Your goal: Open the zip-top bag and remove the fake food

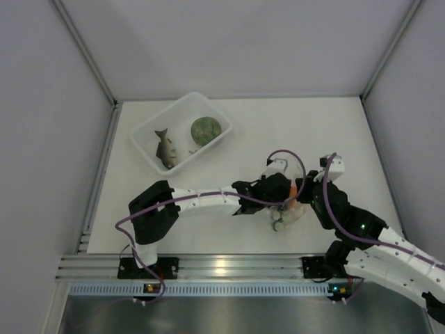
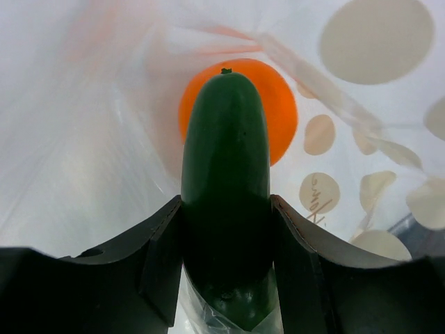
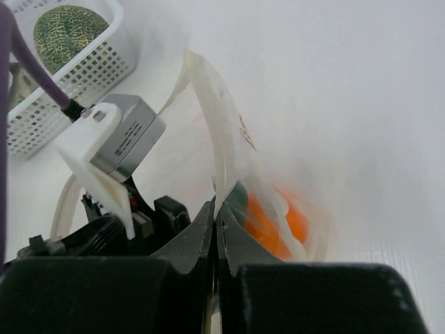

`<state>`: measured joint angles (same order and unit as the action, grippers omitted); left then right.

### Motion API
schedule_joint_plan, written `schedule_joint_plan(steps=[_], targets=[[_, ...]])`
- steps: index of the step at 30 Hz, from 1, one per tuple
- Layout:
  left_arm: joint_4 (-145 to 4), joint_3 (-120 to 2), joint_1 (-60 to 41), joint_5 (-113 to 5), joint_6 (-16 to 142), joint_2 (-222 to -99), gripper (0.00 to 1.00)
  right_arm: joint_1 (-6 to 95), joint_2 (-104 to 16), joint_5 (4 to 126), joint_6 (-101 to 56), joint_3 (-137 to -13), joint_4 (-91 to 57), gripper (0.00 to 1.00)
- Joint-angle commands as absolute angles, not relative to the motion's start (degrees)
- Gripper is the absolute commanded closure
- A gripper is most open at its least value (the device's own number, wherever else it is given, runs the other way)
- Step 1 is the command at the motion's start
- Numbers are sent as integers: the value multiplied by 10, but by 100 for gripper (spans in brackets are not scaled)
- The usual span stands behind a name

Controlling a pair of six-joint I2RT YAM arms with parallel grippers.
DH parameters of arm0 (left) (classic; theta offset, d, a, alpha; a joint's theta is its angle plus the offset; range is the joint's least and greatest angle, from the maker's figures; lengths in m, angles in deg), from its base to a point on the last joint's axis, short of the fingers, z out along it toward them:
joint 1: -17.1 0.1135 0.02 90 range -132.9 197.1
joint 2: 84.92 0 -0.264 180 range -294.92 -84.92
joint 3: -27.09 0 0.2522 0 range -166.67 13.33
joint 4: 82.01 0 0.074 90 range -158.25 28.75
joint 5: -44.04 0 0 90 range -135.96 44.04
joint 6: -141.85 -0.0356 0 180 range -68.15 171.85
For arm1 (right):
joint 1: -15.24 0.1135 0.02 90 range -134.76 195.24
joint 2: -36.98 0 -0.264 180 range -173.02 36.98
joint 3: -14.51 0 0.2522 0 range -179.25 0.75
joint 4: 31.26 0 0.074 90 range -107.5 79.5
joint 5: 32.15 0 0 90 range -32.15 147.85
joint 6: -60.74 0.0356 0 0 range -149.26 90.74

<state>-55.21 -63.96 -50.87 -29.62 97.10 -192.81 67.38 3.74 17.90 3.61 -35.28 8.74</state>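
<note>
My left gripper (image 2: 226, 202) reaches inside the clear zip-top bag (image 2: 361, 104) and is shut on the dark green cucumber (image 2: 226, 160), one finger on each side. An orange ball (image 2: 281, 104) lies just behind the cucumber's tip. My right gripper (image 3: 215, 209) is shut on the bag's edge (image 3: 208, 118), holding it up; the orange ball (image 3: 278, 226) shows through the plastic. From above, the bag (image 1: 288, 217) sits between both grippers near the table's front. The grey-brown fish (image 1: 165, 148) and pale-green ball (image 1: 206, 130) lie in the white basket (image 1: 149, 136).
The perforated basket (image 3: 83, 69) stands at the back left, well away from the bag. The left arm stretches across the table's front half. Grey walls enclose the table on three sides, and a metal rail runs along the near edge.
</note>
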Motion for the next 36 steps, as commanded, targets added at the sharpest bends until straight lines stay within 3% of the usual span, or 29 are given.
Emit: schedule_joint_plan(steps=[1, 10, 21, 28, 36], targets=[[-660, -592, -518, -320, 953, -1872, 100, 652, 47, 185, 0, -356, 83, 100], [-788, -520, -518, -365, 914, -1854, 100, 642, 32, 268, -75, -335, 31, 100], [-864, -468, -517, -323, 798, -1784, 100, 643, 9, 435, -116, -356, 62, 100], [-864, -434, -515, -237, 808, -1755, 100, 642, 26, 282, -64, -375, 127, 100], [-962, -339, -515, -307, 812, -1706, 100, 643, -27, 248, -61, -392, 127, 100]])
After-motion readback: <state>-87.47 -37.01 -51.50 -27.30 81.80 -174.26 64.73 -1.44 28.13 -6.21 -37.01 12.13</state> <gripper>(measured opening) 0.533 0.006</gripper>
